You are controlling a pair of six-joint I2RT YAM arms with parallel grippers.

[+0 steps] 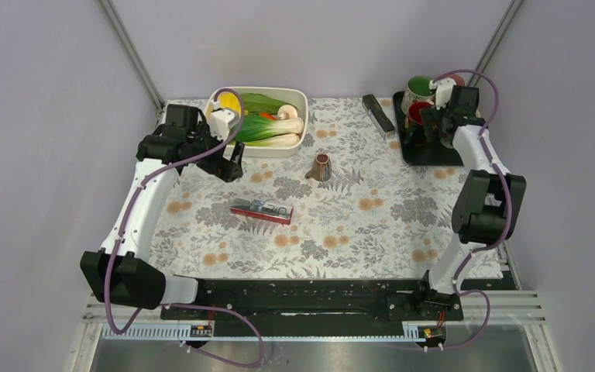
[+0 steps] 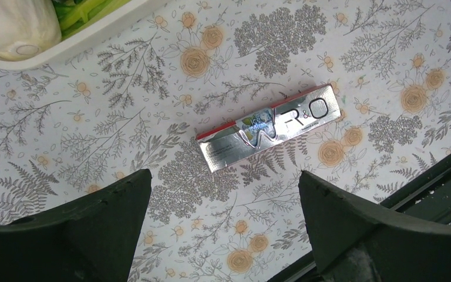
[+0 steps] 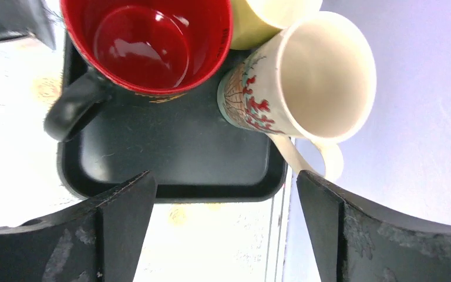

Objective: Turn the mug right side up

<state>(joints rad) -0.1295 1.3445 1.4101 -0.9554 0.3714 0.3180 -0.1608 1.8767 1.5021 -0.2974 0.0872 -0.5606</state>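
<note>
A cream mug with a red and teal pattern stands mouth up on the right edge of the black tray, its handle pointing off the tray. My right gripper hovers open just above and in front of it, with nothing between its fingers. In the top view the right gripper is over the tray at the far right. My left gripper is open and empty above the floral cloth, near the white dish.
A red mug with a black handle and a yellowish mug share the tray. A small brown cup stands mid-table. A silver and red packet lies below the left gripper. The white dish holds vegetables. A black bar lies at the back.
</note>
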